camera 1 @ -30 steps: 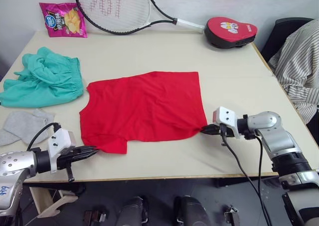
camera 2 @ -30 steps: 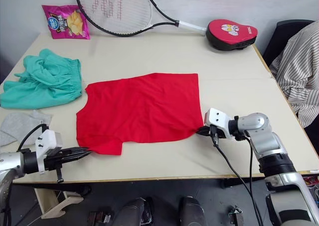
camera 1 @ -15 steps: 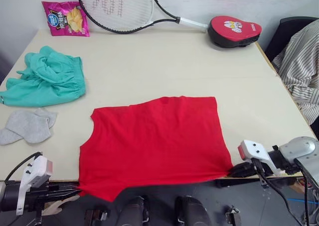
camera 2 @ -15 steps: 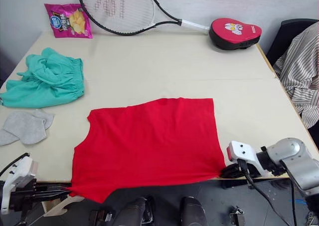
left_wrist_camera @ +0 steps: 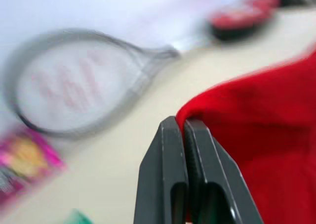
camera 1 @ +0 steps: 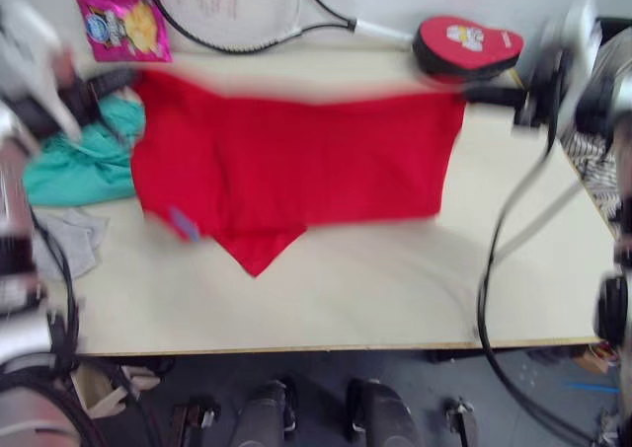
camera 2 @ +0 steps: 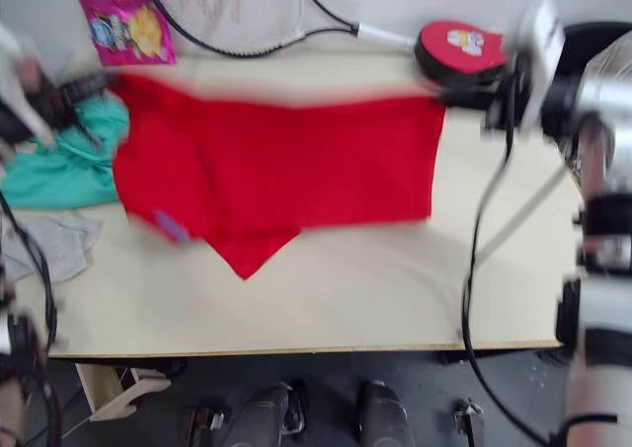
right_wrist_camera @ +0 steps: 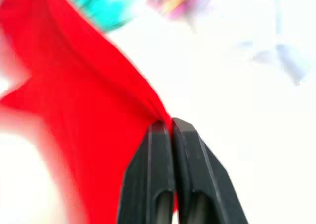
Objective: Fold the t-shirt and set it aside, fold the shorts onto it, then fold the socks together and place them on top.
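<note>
Holding the t-shirt spread between both grippers

Pinched at its two upper corners, the t-shirt (camera 1: 296, 161) hangs stretched above the worktop (camera 1: 395, 289), its lower edge dipping to a point near the middle. The left gripper (left_wrist_camera: 183, 130) has its fingers pressed together on a fold of red cloth at the left corner; the right gripper (right_wrist_camera: 165, 130) is likewise clamped on the right corner, near the red pad (camera 1: 466, 47) at the worktop's far edge. A small blue tag (camera 1: 183, 223) shows on the shirt's lower left part; nothing on it can be read.

The shorts (camera 1: 74, 166) lie bunched at the worktop's left side, partly behind the raised shirt, and the socks (camera 1: 74, 242) lie just nearer, close to the left edge. A racket (camera 1: 227, 13) and a pink snack bag (camera 1: 120, 25) sit along the far edge; the bag carries a blue round logo, but its lettering is too blurred to read. Striped cloth (camera 1: 617, 77) hangs at the right.
</note>
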`<state>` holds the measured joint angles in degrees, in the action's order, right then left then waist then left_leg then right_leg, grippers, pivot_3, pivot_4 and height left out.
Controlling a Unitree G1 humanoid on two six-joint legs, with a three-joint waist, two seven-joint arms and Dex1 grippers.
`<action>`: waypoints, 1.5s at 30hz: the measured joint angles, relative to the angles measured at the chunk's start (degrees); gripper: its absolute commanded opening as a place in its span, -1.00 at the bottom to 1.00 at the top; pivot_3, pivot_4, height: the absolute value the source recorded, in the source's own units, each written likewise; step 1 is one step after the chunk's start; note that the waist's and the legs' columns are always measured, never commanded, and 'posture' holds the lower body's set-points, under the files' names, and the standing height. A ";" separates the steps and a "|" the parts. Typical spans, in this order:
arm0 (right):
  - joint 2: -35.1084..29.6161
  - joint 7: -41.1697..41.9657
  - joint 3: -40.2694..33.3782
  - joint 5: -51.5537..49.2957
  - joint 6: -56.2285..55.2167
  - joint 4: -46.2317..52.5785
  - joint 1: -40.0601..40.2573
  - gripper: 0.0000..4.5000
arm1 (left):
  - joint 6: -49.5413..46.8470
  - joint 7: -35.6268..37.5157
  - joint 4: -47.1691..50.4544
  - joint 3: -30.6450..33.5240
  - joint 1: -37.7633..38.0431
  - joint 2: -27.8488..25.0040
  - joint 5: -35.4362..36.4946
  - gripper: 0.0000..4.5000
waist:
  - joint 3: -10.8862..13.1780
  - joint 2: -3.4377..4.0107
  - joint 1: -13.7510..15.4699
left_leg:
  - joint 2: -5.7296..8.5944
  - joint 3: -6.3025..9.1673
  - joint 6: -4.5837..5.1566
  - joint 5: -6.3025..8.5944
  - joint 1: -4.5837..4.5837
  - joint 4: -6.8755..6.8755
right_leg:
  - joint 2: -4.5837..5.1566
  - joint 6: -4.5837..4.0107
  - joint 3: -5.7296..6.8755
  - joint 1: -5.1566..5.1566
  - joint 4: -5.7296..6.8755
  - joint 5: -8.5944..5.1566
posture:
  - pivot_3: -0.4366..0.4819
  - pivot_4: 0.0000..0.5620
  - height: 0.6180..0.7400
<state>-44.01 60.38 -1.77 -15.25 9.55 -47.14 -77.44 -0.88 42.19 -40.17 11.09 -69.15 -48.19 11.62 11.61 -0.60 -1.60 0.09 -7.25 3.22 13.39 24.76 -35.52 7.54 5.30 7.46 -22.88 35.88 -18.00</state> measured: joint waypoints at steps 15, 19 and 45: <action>-0.55 -8.18 -2.54 7.68 -39.06 -8.84 7.97 -0.99 | 31.13 7.75 -5.59 0.66 4.56 -4.19 -1.11 -1.00 | 0.10 0.00 -0.41 | 0.22 -0.32 0.91 0.56 0.58 -0.45 | 0.49 0.54 1.73 -0.43 0.28 0.25 | -0.05 -0.47 1.00; -3.01 0.75 1.50 8.30 -39.36 4.67 30.70 -0.99 | 26.60 9.48 12.32 2.98 35.36 -6.17 -0.83 -1.00 | 0.23 0.19 -0.44 | 0.23 -0.33 1.07 0.53 0.42 -0.90 | 0.70 0.60 1.55 0.19 0.10 0.21 | -0.05 -0.47 1.00; -22.34 12.93 1.02 -5.99 16.24 57.93 75.45 -0.99 | -39.05 15.86 73.06 15.06 84.65 -10.95 17.43 -1.00 | 0.29 0.29 1.77 | 0.15 0.12 0.19 0.68 -0.58 -0.67 | 0.84 0.15 0.22 0.92 -0.18 -0.01 | -0.05 -0.47 1.00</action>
<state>-66.35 73.31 -0.75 -21.24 25.79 10.78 -1.99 -39.93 58.05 32.89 26.16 15.50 -59.14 29.05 11.90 -0.32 0.17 0.24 -7.13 3.40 14.06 24.18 -36.19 8.38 5.45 7.69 -21.95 35.70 -18.01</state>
